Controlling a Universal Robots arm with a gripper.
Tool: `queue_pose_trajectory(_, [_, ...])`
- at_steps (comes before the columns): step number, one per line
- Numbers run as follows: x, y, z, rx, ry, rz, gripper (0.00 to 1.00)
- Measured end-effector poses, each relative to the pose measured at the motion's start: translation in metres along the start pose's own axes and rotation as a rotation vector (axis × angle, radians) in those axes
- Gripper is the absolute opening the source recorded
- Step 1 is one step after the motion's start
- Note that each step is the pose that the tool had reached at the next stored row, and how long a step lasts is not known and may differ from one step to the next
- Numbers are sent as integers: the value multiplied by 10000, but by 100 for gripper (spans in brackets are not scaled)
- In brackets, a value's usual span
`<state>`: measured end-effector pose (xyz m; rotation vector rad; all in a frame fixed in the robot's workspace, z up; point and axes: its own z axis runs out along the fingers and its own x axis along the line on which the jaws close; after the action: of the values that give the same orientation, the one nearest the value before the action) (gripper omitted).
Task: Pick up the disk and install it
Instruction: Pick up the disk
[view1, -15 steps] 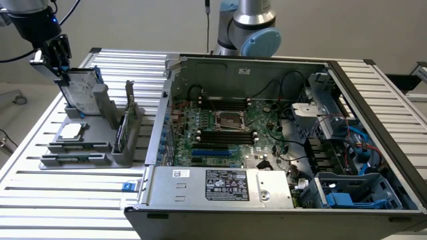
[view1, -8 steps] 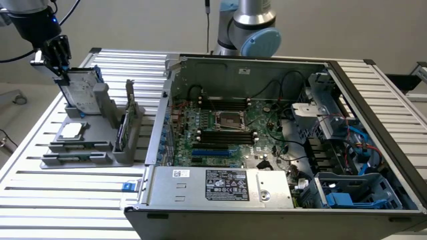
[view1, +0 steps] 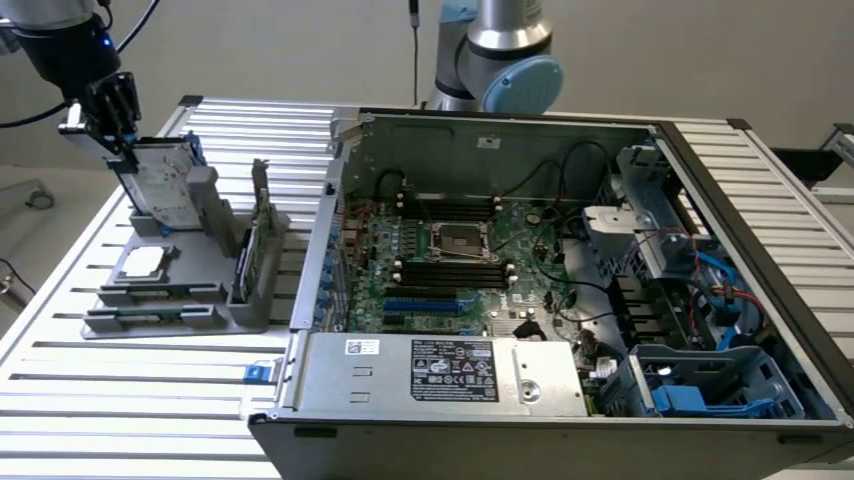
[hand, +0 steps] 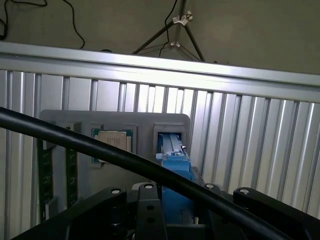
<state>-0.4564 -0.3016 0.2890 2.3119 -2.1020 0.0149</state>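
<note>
The disk (view1: 163, 185), a silver drive with a white label in a blue carrier, stands on edge in a slot at the far end of the grey holder (view1: 174, 300), at the exterior view's left. My gripper (view1: 116, 138) comes down from above onto the disk's upper end, and its fingers are closed on that edge. In the wrist view the disk's blue carrier (hand: 175, 167) rises from its slot in the holder (hand: 145, 125) straight into the black gripper body. The disk's lower part still sits in the slot.
The holder also carries a square chip (view1: 143, 262) and upright memory sticks (view1: 247, 262). The open computer case (view1: 534, 260) lies at the exterior view's right, with a blue caddy (view1: 694, 400) in its near corner bay. A black cable (hand: 100, 150) crosses the wrist view.
</note>
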Motion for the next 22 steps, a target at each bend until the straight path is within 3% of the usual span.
queue_pose_trajectory(15, [3, 1, -8, 2, 1, 3, 33])
queue_pose_trajectory(17, [4, 1, -49, 1, 0, 5, 33])
queue_pose_trajectory(22, [8, 2, -275, 1, 1, 7, 33])
